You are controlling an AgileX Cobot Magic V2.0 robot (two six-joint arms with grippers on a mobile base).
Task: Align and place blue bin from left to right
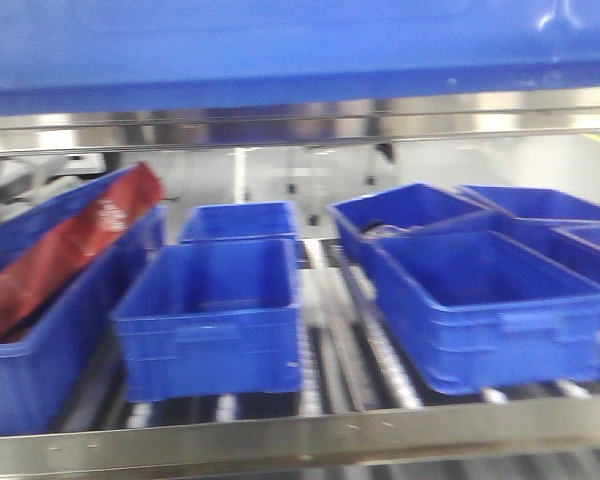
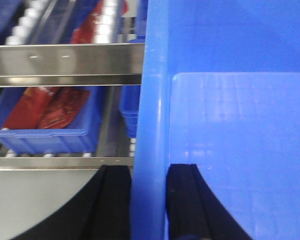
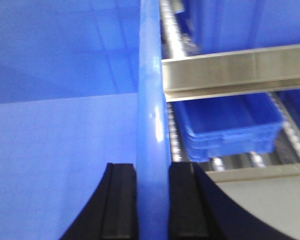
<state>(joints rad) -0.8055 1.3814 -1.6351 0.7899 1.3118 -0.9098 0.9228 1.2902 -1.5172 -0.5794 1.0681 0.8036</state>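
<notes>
Holding large bright-blue glossy plastic bin [image 1: 280,45] aloft, above shelf level, spanning top of front view. Clamped by opposite walls: left gripper [image 2: 149,175] pinched on one rim, right gripper [image 3: 152,172] pinched on the other, black pads either side of the plastic. Best carried level, both arms moving as one, bin squared to long stainless-steel roller rack [image 1: 300,440] before lowering. Likely risk: twisting between the two grips.

Below, on rollers:
- Dark-blue bin at left [image 1: 40,370] holding red printed bag [image 1: 60,250], propped across rim.
- Middle dark-blue bin [image 1: 210,320] empty.
- Rear dark-blue bin [image 1: 240,220] just behind, inside not visible.
- Right dark-blue bin [image 1: 490,310] empty, sitting skewed.
- Bin behind it [image 1: 400,215] with something pale inside, unreadable.
</notes>
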